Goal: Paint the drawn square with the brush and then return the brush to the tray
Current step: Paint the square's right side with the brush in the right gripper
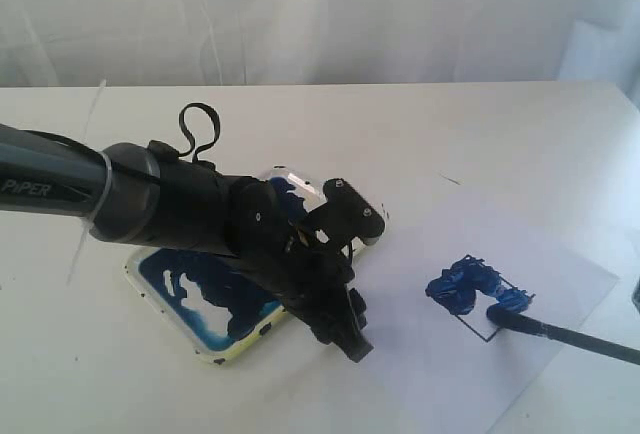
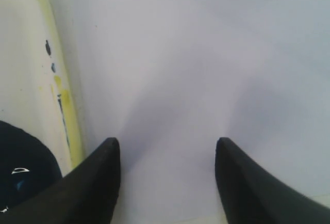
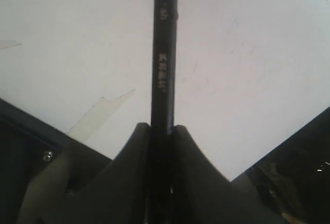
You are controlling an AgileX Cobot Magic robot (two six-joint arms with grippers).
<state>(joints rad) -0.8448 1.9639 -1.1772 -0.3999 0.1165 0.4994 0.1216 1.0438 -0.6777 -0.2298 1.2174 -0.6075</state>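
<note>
**Brush tip at the square, left jaws empty by the tray**

The right jaws are closed tight on the black handle of the brush (image 3: 165, 53). Its tip touches the lower right edge of the drawn square (image 1: 478, 292), which sits right of centre in the exterior view, partly filled with glossy blue paint. The left jaws stand wide apart and hold nothing. They are over the white paper (image 1: 430, 244), just beside the blue-smeared tray (image 1: 215, 352), which lies lower left of centre on the table (image 1: 420, 124).

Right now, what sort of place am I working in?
Probably a lab test bench staged for painting: a white table backed by a white curtain, one paper sheet with the drawn square partly blue, and the tray smeared with blue paint.
</note>
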